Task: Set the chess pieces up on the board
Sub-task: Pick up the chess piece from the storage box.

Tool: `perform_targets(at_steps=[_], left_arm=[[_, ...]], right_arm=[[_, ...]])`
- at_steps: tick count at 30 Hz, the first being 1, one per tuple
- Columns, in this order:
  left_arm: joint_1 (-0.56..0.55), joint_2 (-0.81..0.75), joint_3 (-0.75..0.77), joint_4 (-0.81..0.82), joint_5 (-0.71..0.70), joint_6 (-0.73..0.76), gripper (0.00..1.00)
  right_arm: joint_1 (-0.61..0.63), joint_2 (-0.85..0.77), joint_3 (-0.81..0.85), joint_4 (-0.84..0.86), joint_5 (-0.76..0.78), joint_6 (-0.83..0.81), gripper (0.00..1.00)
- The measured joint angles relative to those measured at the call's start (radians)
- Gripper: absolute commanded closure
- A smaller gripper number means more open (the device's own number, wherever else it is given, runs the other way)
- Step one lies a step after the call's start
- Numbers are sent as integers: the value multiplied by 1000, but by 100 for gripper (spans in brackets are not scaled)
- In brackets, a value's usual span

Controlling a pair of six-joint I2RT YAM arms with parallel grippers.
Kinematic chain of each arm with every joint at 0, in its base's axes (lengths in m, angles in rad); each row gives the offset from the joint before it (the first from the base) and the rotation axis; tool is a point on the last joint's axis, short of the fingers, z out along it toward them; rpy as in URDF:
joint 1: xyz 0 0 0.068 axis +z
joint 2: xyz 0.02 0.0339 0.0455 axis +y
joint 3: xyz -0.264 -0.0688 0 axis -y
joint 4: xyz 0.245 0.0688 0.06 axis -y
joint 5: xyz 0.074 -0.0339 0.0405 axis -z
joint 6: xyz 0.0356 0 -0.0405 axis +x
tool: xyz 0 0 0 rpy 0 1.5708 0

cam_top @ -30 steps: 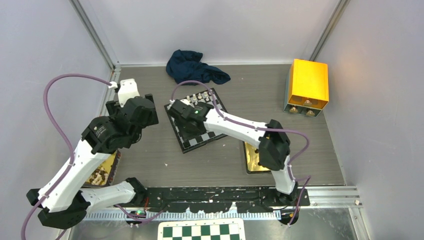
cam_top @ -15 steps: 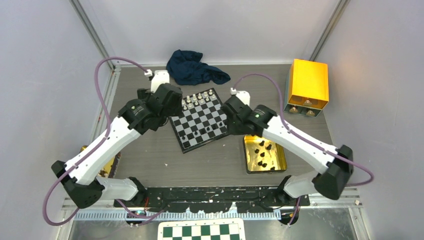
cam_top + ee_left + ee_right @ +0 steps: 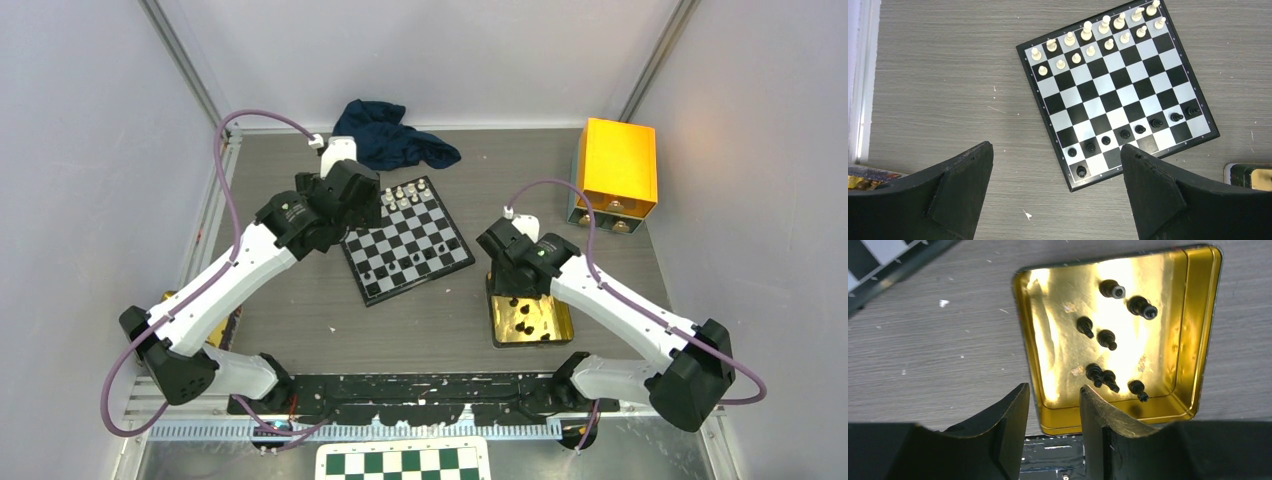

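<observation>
Right tool [image 3: 1053,390] hovers over the gold tin [image 3: 1058,340] lower right, jaws part-open, empty; black pieces [image 3: 1107,339] wait inside. Next, likely: pinch one, carry to the board [image 3: 405,245] mid-frame. Left tool [image 3: 1056,150] gapes wide, empty.

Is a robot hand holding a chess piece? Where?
Nothing is held. The left gripper is open by the board; the right gripper is open over the gold tin.

A polished gold metal tin [image 3: 1204,340] gleams mirror-bright around glossy black chess pieces [image 3: 1107,339] on a matt, wood-grained grey surface [image 3: 948,75]. The board [image 3: 1118,95] looks smooth and faintly shiny, the dark-blue cloth [image 3: 385,135] soft and crumpled, and the right end effector [image 3: 1052,392] matt black plastic.
</observation>
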Motion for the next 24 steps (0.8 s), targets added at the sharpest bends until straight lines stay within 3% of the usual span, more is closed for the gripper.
perform_targets(at_steps=[24], left_arm=[[0, 3, -3, 6, 30, -18, 2]], right_arm=[[-198, 71, -156, 145, -115, -38, 53]])
